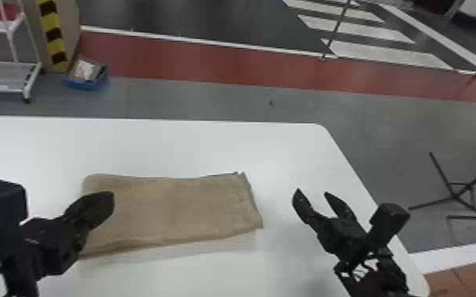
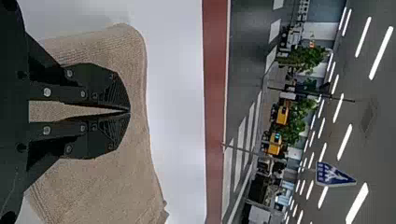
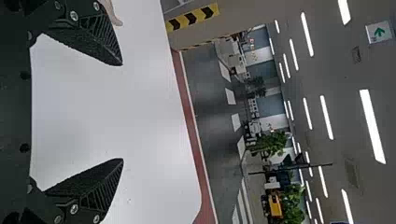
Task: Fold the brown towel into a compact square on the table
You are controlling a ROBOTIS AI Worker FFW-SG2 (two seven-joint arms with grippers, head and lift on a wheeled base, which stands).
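The brown towel (image 1: pixel 178 209) lies on the white table (image 1: pixel 170 146) as a wide folded strip, longer from left to right, with a slightly uneven right edge. Over its left end is my left gripper (image 1: pixel 108 197); in the left wrist view the left gripper (image 2: pixel 129 112) has its fingertips together, with the towel (image 2: pixel 107 186) behind them. Whether cloth is pinched there I cannot tell. To the right of the towel, my right gripper (image 1: pixel 311 192) stands open above bare table. The right gripper (image 3: pixel 122 112) has widely parted fingers in its wrist view, a bit of towel (image 3: pixel 110 11) beside one of them.
The table's rounded far right corner (image 1: pixel 322 126) lies beyond the right gripper. Past the table are a white rack (image 1: pixel 31 79) and a blue bin (image 1: pixel 87 81) at the far left, and a black stand (image 1: pixel 454 195) on the right.
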